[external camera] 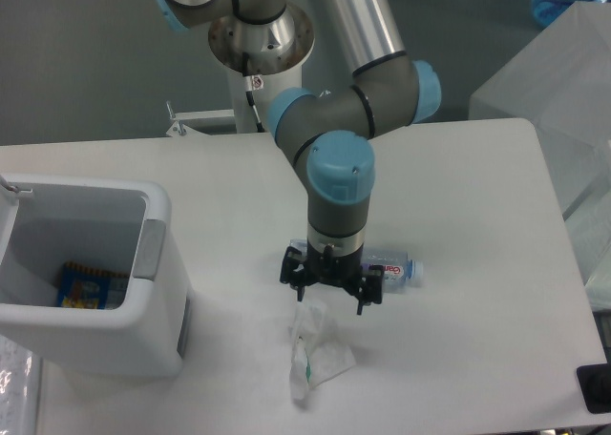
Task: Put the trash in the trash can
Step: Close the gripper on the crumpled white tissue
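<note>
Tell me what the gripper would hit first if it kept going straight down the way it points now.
Probably the crumpled wrapper: the open gripper points down with its fingertips just above the wrapper's top edge. The bottle lies close behind it, so depth leaves some doubt.

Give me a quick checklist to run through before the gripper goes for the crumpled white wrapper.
1. Gripper open: ok, fingers spread.
2. Gripper above the crumpled white wrapper with the green mark: ok, roughly over its upper end.
3. Wrapper free of the clear plastic bottle with the pink-purple label: cannot tell, the arm hides most of the bottle.
4. Nothing held yet: ok.
5. White rectangular trash can open on top: ok, one colourful packet lies inside.
6. Table path from wrapper to trash can free: ok.
</note>
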Robot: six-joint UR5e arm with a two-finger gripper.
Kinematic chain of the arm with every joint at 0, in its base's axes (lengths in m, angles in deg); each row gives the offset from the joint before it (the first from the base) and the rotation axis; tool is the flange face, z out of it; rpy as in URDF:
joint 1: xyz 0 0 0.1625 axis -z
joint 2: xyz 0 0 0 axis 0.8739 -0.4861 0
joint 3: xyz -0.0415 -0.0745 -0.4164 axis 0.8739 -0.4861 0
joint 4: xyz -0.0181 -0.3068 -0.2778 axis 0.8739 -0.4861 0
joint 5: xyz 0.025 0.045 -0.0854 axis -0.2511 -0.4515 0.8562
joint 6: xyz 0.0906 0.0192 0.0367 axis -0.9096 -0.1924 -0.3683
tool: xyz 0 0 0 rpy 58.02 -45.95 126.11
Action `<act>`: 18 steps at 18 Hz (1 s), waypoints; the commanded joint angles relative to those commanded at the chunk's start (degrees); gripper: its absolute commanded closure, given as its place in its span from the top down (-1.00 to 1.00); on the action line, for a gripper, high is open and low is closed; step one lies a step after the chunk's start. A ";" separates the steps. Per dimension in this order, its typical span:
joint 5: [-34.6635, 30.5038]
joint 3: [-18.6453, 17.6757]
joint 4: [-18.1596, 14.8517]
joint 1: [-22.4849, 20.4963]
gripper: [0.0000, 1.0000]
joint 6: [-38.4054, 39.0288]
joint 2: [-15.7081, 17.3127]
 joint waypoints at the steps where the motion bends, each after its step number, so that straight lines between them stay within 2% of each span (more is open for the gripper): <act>1: 0.00 0.00 -0.09 0.09 1.00 0.00 -0.18; 4: 0.00 0.00 0.09 0.53 1.00 0.17 -1.58; 7: -0.09 -0.17 2.37 0.79 1.00 0.26 -2.99; 11: -0.35 -0.09 2.55 0.79 1.00 0.18 -3.96; 12: -0.35 -0.09 2.55 0.79 0.95 0.18 -4.05; 13: -0.44 -0.09 2.55 0.79 0.81 0.18 -3.96; 18: -0.62 -0.09 2.46 0.79 -0.53 0.18 -3.96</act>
